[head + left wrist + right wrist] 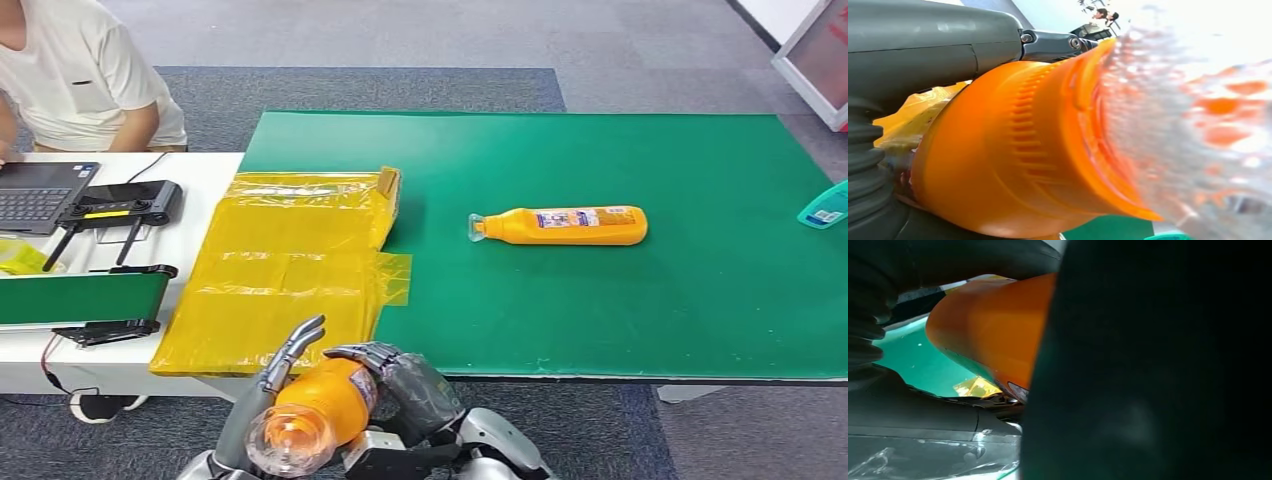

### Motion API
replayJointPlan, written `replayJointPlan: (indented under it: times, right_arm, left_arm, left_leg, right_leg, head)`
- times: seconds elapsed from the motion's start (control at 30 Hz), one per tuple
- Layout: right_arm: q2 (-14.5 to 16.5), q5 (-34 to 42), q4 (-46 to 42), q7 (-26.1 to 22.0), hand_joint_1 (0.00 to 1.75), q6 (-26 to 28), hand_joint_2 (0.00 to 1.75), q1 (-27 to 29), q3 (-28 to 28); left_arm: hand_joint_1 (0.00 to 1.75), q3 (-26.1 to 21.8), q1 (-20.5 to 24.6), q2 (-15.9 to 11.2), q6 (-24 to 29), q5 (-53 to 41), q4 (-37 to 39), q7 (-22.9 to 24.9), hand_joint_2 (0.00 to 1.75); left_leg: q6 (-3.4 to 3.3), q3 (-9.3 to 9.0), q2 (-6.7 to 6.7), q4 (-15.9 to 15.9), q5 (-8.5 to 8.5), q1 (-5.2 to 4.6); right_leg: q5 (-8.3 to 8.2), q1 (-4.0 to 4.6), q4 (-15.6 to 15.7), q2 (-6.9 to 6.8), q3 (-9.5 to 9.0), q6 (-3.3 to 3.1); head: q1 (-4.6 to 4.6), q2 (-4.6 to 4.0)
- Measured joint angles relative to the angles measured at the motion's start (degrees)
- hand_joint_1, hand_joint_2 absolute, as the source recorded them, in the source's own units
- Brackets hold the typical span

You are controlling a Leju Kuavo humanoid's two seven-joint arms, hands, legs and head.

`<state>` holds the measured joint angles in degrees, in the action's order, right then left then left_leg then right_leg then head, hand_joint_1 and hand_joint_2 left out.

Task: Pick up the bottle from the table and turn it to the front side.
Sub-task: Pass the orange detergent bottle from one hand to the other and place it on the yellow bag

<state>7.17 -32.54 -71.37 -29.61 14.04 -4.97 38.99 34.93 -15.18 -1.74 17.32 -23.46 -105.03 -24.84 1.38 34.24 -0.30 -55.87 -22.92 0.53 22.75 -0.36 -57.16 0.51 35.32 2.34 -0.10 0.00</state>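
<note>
An orange bottle [318,402] with a clear cap end is held low in front of my body, off the near edge of the green mat [600,330]. My right hand [405,385] wraps over its body from the right. From the left, my left hand [283,362] supports it, fingers stretched up behind it. Up close in the left wrist view, the ribbed orange shoulder [1013,165] lies under the left hand's thumb [923,50]. The bottle's orange body [993,325] lies beneath the right hand [963,257]. A second orange bottle [562,225] lies on its side on the mat, cap to the left.
Yellow plastic bags [290,260] cover the mat's left part. A white table on the left carries a laptop [40,190], a black device [125,205] and a small green belt unit [80,297]; a person [80,80] sits behind it. A teal object [826,206] lies at the right edge.
</note>
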Motion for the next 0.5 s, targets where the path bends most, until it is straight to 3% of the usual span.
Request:
replayJointPlan:
  times: [0.03, 0.1, 0.17, 0.5]
  right_arm:
    - [0.0, 0.1, 0.5, -0.1, 1.75, 0.0, 1.75, -0.1, 0.1]
    - [0.1, 0.4, 1.5, -0.3, 1.75, 0.1, 1.75, -0.3, 0.3]
    - [0.1, 0.6, 2.1, -0.5, 1.75, 0.2, 1.75, -0.4, 0.3]
    - [0.2, 0.2, 2.4, -0.2, 1.75, 2.4, 1.75, -0.3, 0.3]
  left_arm:
    - [0.21, 0.2, 0.0, -0.1, 0.2, -0.1, 0.1, 0.0, 1.75]
    - [1.08, 0.5, 0.1, -0.2, 0.7, -0.7, 0.2, 0.0, 1.75]
    - [1.75, 0.7, 0.2, -0.3, 1.2, -1.3, 0.4, 0.1, 1.75]
    - [1.75, 1.7, 1.1, -0.8, 2.1, -0.2, 1.4, 1.6, 1.75]
  left_leg:
    - [0.0, 0.0, 0.0, 0.0, 0.0, 0.0]
    - [0.0, 0.0, 0.0, 0.0, 0.0, 0.0]
    - [0.0, -0.01, 0.0, 0.0, 0.0, 0.0]
    - [0.0, -0.01, 0.0, 0.0, 0.0, 0.0]
  right_leg:
    - [0.0, 0.0, 0.0, 0.0, 0.0, 0.0]
    - [0.0, 0.0, 0.0, 0.0, 0.0, 0.0]
    - [0.0, 0.0, 0.0, 0.0, 0.0, 0.0]
    - [0.0, 0.0, 0.0, 0.0, 0.0, 0.0]
  head:
    - [-0.01, 0.0]
    - [0.0, 0.0]
    - [0.0, 0.0]
    - [-0.01, 0.0]
